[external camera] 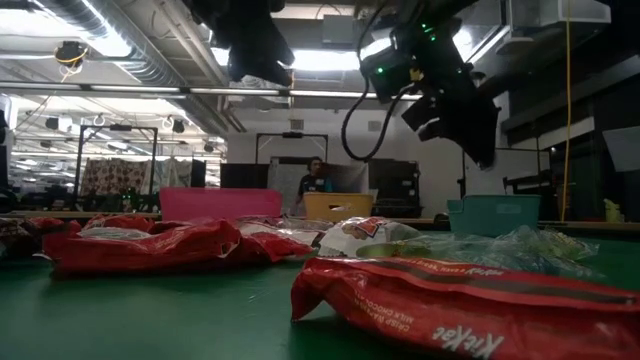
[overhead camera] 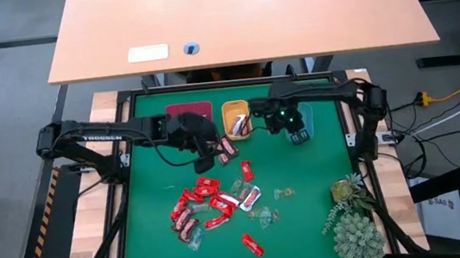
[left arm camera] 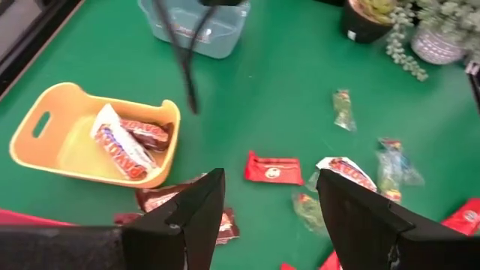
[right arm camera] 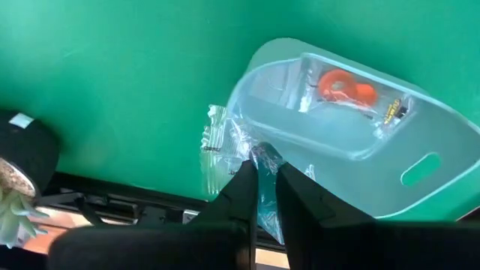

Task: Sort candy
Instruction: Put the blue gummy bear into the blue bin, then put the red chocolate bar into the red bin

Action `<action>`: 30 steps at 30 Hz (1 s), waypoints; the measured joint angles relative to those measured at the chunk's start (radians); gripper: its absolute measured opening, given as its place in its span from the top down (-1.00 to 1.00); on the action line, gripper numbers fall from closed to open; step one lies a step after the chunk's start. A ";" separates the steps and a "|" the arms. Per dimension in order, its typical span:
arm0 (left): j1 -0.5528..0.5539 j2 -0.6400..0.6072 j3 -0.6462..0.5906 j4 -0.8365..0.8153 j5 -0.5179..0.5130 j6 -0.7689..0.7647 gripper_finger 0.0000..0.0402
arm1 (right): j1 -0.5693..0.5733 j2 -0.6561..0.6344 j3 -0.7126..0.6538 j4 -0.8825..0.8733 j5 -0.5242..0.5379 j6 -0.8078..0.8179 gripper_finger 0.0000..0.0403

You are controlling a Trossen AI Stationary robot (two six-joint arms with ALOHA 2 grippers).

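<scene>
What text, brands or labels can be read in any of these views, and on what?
"KitKat", upside down: on the red wrapper nearest the low camera.
"TROSSEN": on the left arm, small but legible.
Small print beside the logo on that wrapper: too blurred to read.
Brown-and-white bars in the orange tray: lettering unreadable.
White label on the far desk: too small to read.

the left gripper (left arm camera: 266, 217) hangs over the green mat (left arm camera: 285, 97), its two dark fingers (left arm camera: 196, 214) spread wide with nothing between them. the orange tray (left arm camera: 45, 131) holds two brown-and-white bars (left arm camera: 124, 142), and more dark bars (left arm camera: 161, 196) lie on the mat just beside it. a red candy (left arm camera: 274, 169) lies alone on the mat. clear greenish sweets (left arm camera: 343, 109) are scattered apart from it. the teal tray (left arm camera: 195, 30) and a spiky plant (left arm camera: 420, 26) sit farther off.
</scene>
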 joint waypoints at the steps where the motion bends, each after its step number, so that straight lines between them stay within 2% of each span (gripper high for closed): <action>1: -0.008 0.000 0.000 0.000 0.000 0.000 -0.04 | -0.008 0.000 0.000 0.005 0.001 0.000 0.80; 9: -0.059 0.000 0.000 0.000 0.000 0.000 -0.04 | -0.038 0.001 0.000 0.008 0.079 0.002 0.77; 12: -0.079 0.000 0.000 0.000 0.000 0.000 -0.04 | -0.038 0.001 0.000 0.008 0.079 0.005 0.63; 22: -0.126 0.000 0.000 0.000 0.000 0.001 -0.04 | -0.037 0.001 0.000 0.032 0.080 0.008 0.01; 26: -0.135 0.000 0.000 0.000 0.000 0.001 -0.04 | -0.037 0.001 0.000 0.004 0.075 0.008 -0.10; 30: -0.136 0.000 0.000 -0.004 -0.024 -0.008 -0.04 | -0.037 -0.037 -0.007 -0.014 -0.002 0.001 -0.13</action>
